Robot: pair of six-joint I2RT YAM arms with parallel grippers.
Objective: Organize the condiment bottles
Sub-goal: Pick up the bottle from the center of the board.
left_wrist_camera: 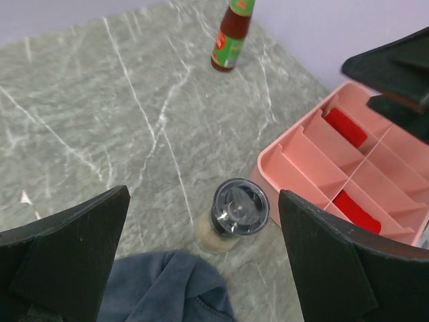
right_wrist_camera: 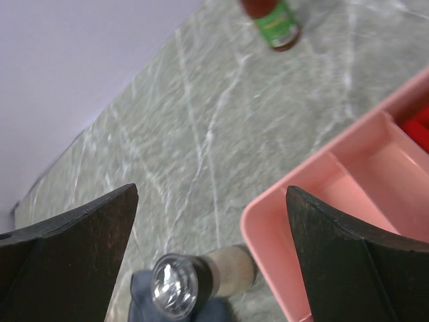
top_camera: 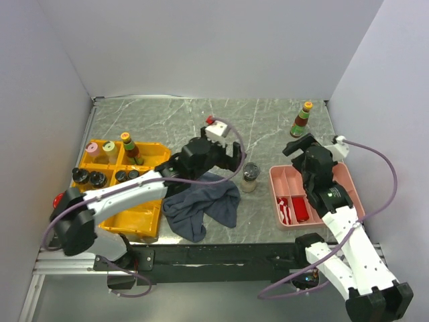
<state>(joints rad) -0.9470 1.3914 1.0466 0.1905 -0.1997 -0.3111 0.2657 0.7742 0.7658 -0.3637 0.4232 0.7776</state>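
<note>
The left tool (left_wrist_camera: 204,198), jaws wide apart, hangs above the grey-capped glass spice jar (left_wrist_camera: 236,216), which stands on the table (left_wrist_camera: 100,100) just beside the pink plastic tray (left_wrist_camera: 295,157). Centre on the cap and descend straight, clearing the tray wall. The right tool (right_wrist_camera: 211,190) gapes empty.

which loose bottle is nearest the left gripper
The grey-capped jar beside the pink tray, just ahead of the left gripper; the orange-capped sauce bottle stands far back.

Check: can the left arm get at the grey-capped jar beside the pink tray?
Probably yes. The left gripper hangs open over the jar, nothing between them, though the cloth and tray sit close.
</note>
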